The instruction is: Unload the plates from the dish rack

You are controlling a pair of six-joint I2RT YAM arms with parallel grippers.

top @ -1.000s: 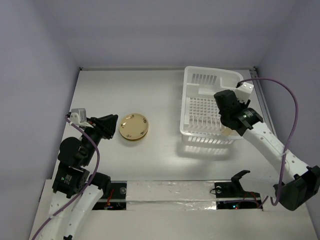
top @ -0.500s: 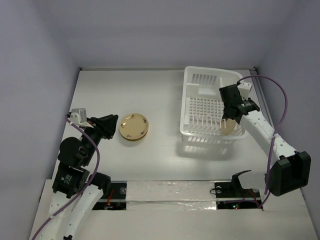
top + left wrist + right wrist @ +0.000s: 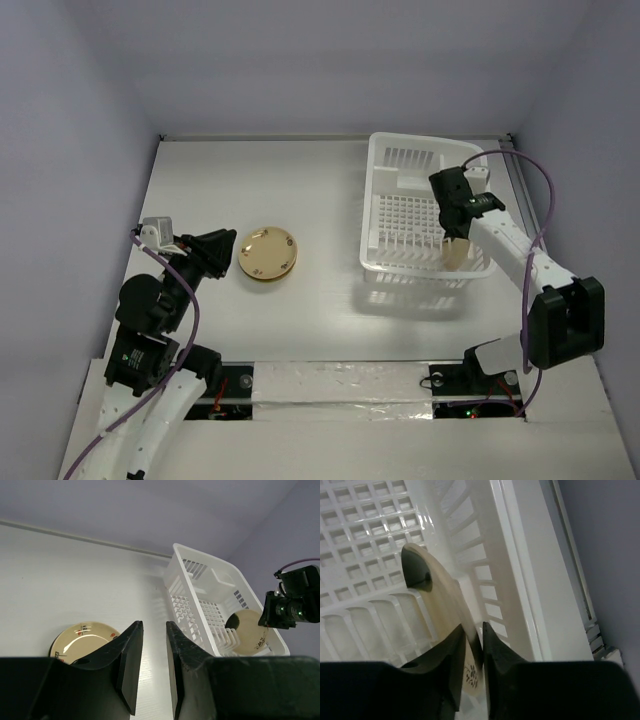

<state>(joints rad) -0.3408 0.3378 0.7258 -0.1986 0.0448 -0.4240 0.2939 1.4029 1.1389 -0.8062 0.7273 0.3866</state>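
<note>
A beige plate (image 3: 456,251) stands on edge in the near right corner of the white dish rack (image 3: 400,150). My right gripper (image 3: 453,232) reaches down into the rack. In the right wrist view its fingers (image 3: 495,655) are closed on the rim of this plate (image 3: 437,597), one on each side. A second beige-yellow plate (image 3: 266,254) lies flat on the table to the left. My left gripper (image 3: 224,249) hovers just left of it, slightly open and empty. In the left wrist view (image 3: 154,625) that plate (image 3: 82,636) and the rack (image 3: 182,565) both show.
The rack (image 3: 517,570) sits at the table's far right, close to the right wall. A purple cable (image 3: 540,200) loops over the right arm. A taped strip (image 3: 340,385) runs along the near edge between the arm bases.
My right arm has swung in over the rack and its gripper has come down onto the standing beige plate. The left arm and the flat plate have not moved.
</note>
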